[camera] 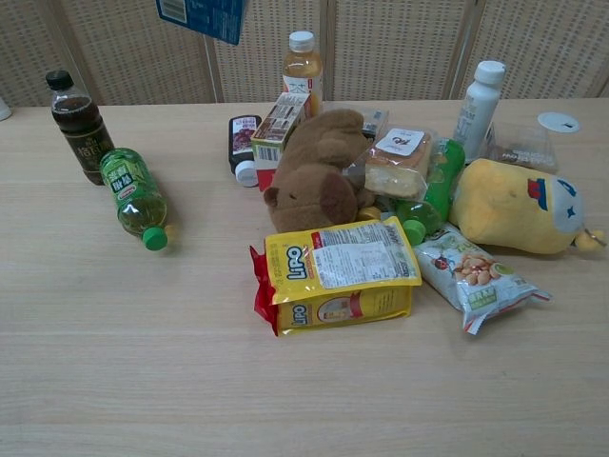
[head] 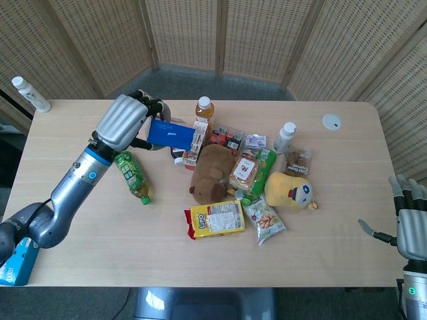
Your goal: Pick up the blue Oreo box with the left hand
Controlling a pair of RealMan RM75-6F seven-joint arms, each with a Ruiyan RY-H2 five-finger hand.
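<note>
The blue Oreo box (head: 171, 134) hangs well above the table, held by my left hand (head: 123, 121), whose fingers wrap its left end. In the chest view only the box's lower corner (camera: 203, 15) shows at the top edge, and the hand itself is out of that frame. My right hand (head: 411, 223) stays at the table's near right corner with fingers spread and nothing in them.
Under the lifted box lie a green bottle (head: 131, 175) and a dark bottle (camera: 80, 125). A pile of goods fills the middle: brown teddy (head: 210, 170), yellow cracker pack (head: 216, 219), orange juice bottle (head: 203, 109), yellow plush (head: 291, 191), white bottle (head: 284, 137).
</note>
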